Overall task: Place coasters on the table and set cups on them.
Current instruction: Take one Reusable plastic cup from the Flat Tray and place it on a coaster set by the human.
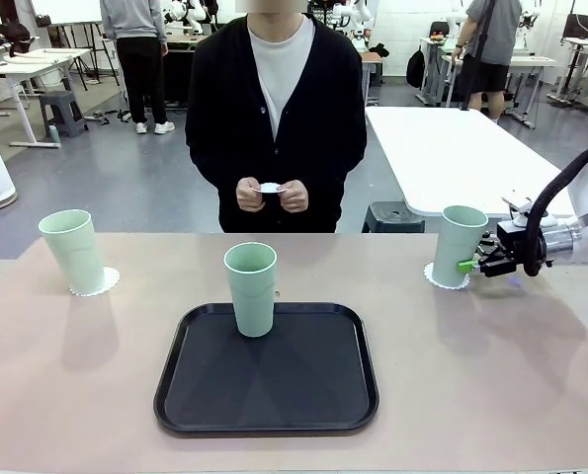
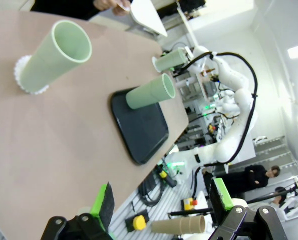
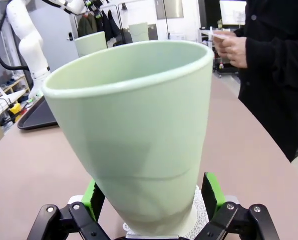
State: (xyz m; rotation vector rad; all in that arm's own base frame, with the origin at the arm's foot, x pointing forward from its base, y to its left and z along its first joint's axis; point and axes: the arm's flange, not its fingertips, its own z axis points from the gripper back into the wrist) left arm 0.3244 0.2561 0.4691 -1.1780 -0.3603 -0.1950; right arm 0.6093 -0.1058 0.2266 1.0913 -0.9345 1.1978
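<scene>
Three mint-green cups show in the front view. The left cup (image 1: pixel 71 250) stands on a white coaster (image 1: pixel 98 282) on the tan table (image 1: pixel 76 395). The middle cup (image 1: pixel 250 288) stands on the black tray (image 1: pixel 274 395). The right cup (image 1: pixel 461 245) stands on a coaster (image 1: pixel 438 277). My right gripper (image 1: pixel 468 265) is open, its green pads (image 3: pixel 212 192) on either side of this cup's (image 3: pixel 138 125) base, over the coaster (image 3: pixel 201 220). My left gripper (image 2: pixel 161 200) is open and holds nothing, high over the table; farther off is the cup on the coaster (image 2: pixel 53 52).
A person stands at the far side, holding a small white coaster (image 1: pixel 270 188) in both hands. A white table (image 1: pixel 452 148) stands behind on the right. Bare tabletop lies between the tray and each outer cup.
</scene>
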